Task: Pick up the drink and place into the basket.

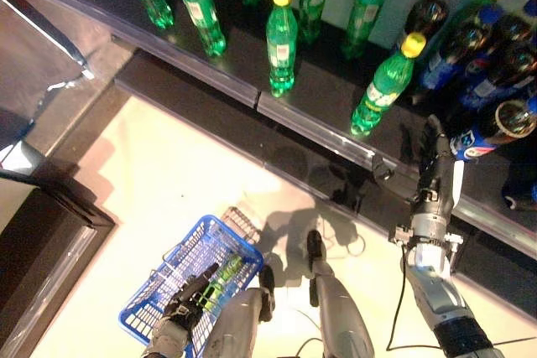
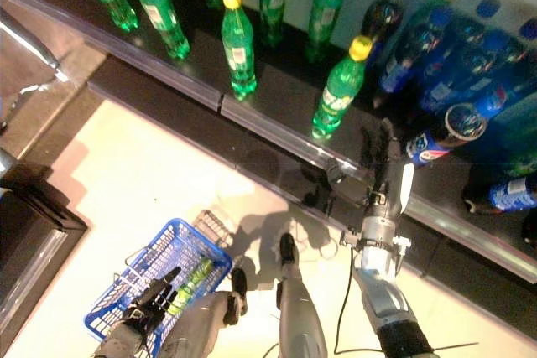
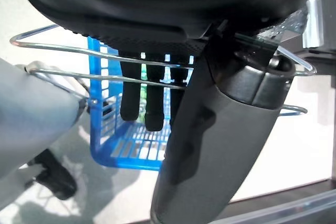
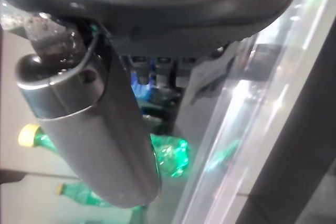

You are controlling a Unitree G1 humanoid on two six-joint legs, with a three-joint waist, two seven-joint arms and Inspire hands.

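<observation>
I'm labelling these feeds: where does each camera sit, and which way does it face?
Left eye, head: down at the dark shelf; both arms show.
Right eye: same scene; right hand straight.
Left wrist: left hand hooks the blue plastic basket.
Right wrist: green plastic bottles.
Eyes and left wrist share the basket.

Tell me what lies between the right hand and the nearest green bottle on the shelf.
In the left eye view, only bare dark shelf separates the right hand from the yellow-capped green bottle. The dark cola bottle lies on the hand's other side.
</observation>
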